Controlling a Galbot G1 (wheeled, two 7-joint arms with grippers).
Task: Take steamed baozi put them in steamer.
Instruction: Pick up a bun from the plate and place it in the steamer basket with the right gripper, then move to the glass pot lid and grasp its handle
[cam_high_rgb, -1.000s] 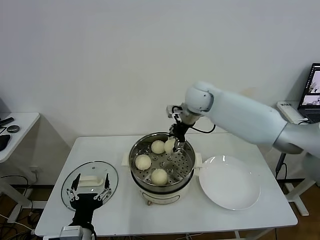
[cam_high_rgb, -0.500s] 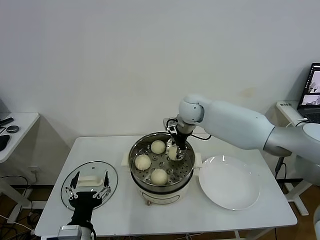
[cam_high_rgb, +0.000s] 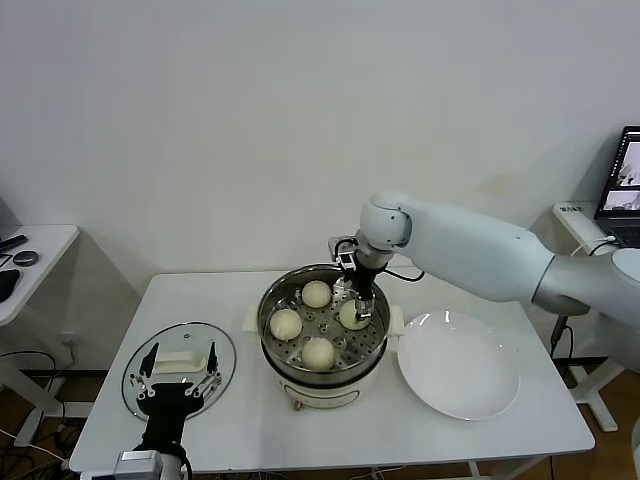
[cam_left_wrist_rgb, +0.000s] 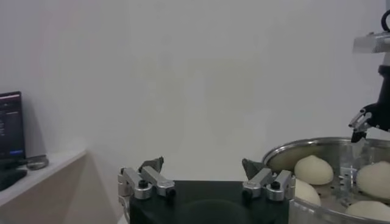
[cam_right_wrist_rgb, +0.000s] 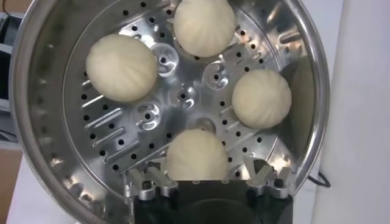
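Right gripper (cam_right_wrist_rgb: 206, 181) partly hides one of four pleated cream baozi (cam_right_wrist_rgb: 197, 156) in the steamer (cam_right_wrist_rgb: 42, 109); claw apart.

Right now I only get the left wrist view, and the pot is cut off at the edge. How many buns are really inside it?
Observer: Four baozi lie in the steamer, spread around its perforated floor.
Operator: Is the other arm gripping one?
Observer: No. The right gripper is open, with a finger on either side of the nearest bun.
Operator: Are any buns waiting outside?
Observer: None that I can see. The white plate beside the steamer has nothing on it, and your left gripper hangs open over a glass lid.
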